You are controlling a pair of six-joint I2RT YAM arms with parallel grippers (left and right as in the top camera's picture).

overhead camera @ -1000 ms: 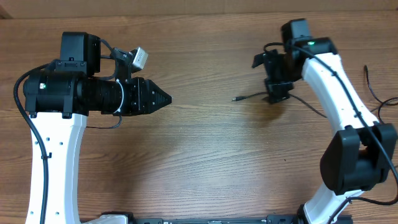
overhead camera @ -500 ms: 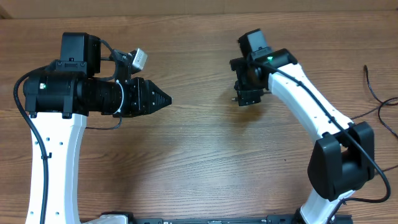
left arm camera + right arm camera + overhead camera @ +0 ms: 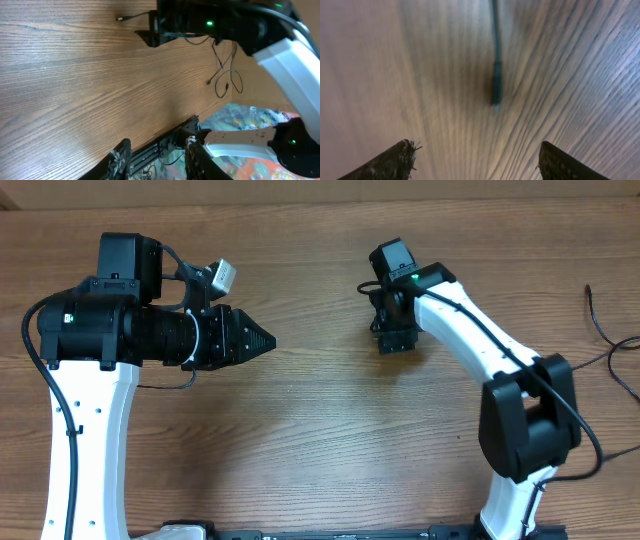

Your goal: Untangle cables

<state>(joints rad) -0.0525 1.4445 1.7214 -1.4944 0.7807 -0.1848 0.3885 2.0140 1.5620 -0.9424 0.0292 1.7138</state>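
The right gripper (image 3: 475, 150) hangs mostly open above the table (image 3: 320, 440), holding nothing. The cable (image 3: 494, 30) lies flat on the wood, and its plug end (image 3: 496, 92) sits between the spread fingers but ahead of their tips. The rest of the cable trails in loose loops toward the right edge. The left gripper (image 3: 157, 152) is parked well apart, its fingers parted and empty. Risk: the right wrist view is blurred, so a descent here may land short of the plug. The fingers would then close on bare wood or push the plug aside. Pulling the end hard could also tighten the loops or drag the cable under the right arm. Compared with one second earlier, the right gripper has moved left, and in the overhead view it now covers the plug that lay exposed beside it. The left arm has not moved.
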